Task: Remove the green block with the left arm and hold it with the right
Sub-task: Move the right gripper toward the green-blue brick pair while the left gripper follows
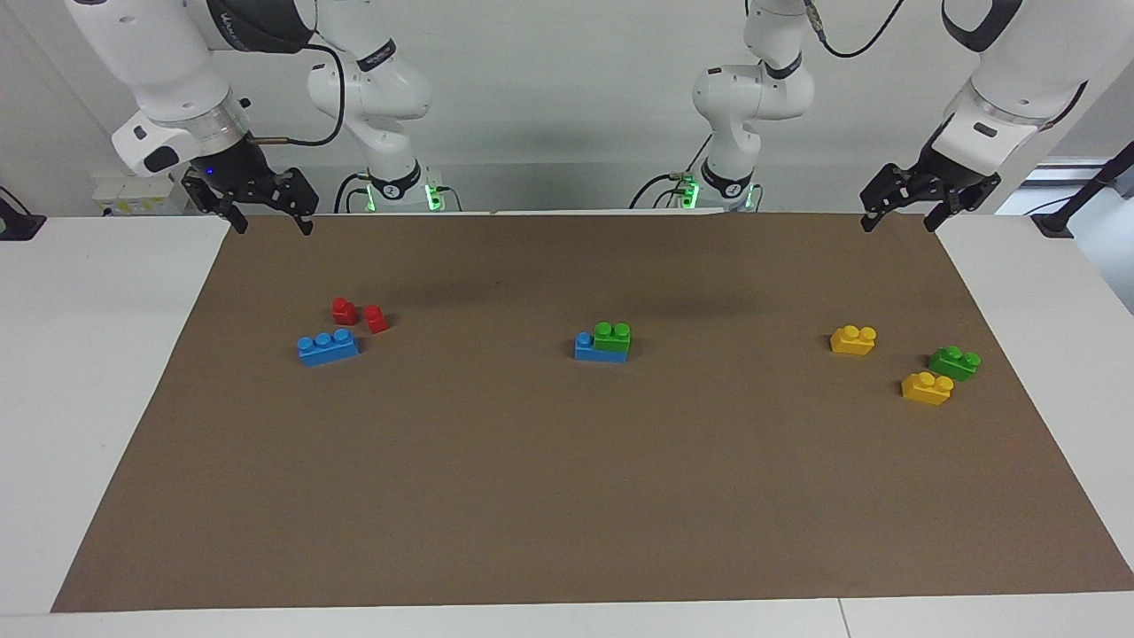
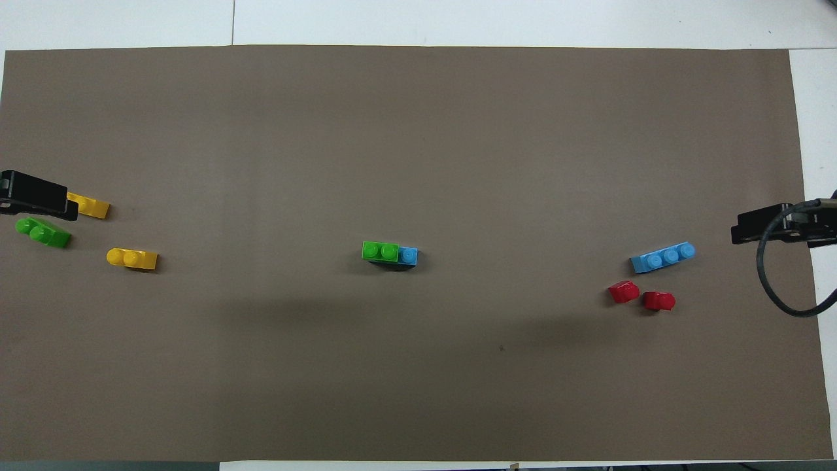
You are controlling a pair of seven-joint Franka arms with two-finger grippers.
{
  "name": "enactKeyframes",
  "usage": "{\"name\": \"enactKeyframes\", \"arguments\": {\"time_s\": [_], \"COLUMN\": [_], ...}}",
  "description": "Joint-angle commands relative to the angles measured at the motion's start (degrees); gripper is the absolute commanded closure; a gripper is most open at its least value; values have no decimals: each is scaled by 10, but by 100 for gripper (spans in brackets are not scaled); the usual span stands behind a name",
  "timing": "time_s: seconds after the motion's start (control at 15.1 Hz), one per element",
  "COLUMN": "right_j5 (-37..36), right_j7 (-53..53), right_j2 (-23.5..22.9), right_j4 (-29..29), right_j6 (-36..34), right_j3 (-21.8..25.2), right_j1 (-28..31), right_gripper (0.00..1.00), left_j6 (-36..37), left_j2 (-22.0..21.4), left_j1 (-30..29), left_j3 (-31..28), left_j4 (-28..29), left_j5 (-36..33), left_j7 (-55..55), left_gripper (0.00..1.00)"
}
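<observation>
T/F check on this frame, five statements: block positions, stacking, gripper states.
1. A green block sits on top of a blue block at mid-table. True.
2. The left gripper holds a yellow block. False: it is open and empty, raised near the mat's edge.
3. Two red blocks lie nearer to the robots than the long blue block. True.
4. The right gripper is shut on a red block. False: open, holding nothing.
5. The second green block is stacked on a yellow block. False: it lies on the mat beside it.
</observation>
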State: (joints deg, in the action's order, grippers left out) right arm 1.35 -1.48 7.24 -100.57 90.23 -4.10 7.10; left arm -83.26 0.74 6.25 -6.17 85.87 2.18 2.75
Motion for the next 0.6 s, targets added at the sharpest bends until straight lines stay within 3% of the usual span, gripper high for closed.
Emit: {"name": "enactKeyframes", "arguments": {"time_s": [0.0, 0.33, 0.53], "right_j5": [-9, -8, 0], "right_j7": [9, -26, -148], "right_j2": [2, 8, 18], "right_j4": [1, -11, -44], "right_j6": [-5, 12, 42], "right_j3": [-6, -8, -18], "right_j1": [7, 0, -21], "right_gripper": [0, 0, 0], "left_j6": [1, -1, 1], "left_j2": [-14, -14, -14], "left_j1": [-3, -6, -6], "left_j3": [1, 1, 1], "left_j4": [14, 15, 15], "left_j5": [3, 3, 3], "left_j7": [4, 4, 4], "left_gripper": [0, 0, 0]}}
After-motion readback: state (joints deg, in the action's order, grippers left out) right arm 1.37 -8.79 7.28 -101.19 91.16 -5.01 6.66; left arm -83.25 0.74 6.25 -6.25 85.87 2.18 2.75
